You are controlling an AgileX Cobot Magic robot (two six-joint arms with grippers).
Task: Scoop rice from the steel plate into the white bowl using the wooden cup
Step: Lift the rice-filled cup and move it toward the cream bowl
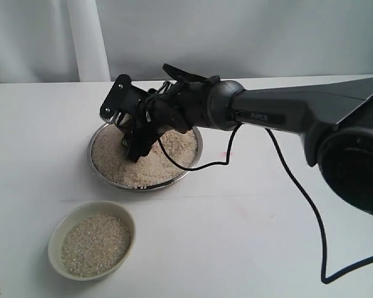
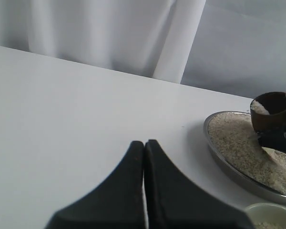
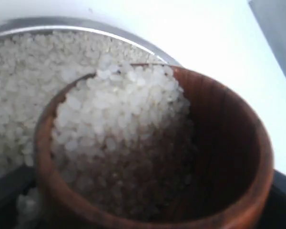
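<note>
1. Counter (image 1: 267,236): white and flat. It carries both dishes.

2. Right arm (image 1: 298,112): you have it reaching from the right edge of the exterior view across to the plate. A black cable (image 1: 311,205) hangs from it. One loop lies over the plate's near-right part, and the rest trails across the counter.

3. Plate (image 1: 199,149): shiny steel, on the counter at the centre-left of the exterior view. A bed of rice (image 1: 118,164) covers it nearly to the rim.

4. Bowl (image 1: 55,239): cream-white, standing on the counter in front of the plate and a little to its left. It is near the plate but not touching it, and it holds a level layer of rice.

5. Right claw (image 1: 133,141): it is angled down into the far-left part of the plate and is gripping the cup. Dark finger parts flank the cup in the right wrist view.

6. Left claw (image 2: 144,143): the fingers are pressed together with nothing between them. It hangs over bare counter, well apart from the plate.

7. Cup (image 3: 229,143): reddish-brown wood, held in the right claw over the plate, close to the rim on its far side. It sits low at the rice bed, but I cannot tell whether its base touches the grains. The claw hides it in the exterior view.

8. Rice in the cup: a partial load, banked against one inner wall. The opposite wall is bare, dark wood.
</note>
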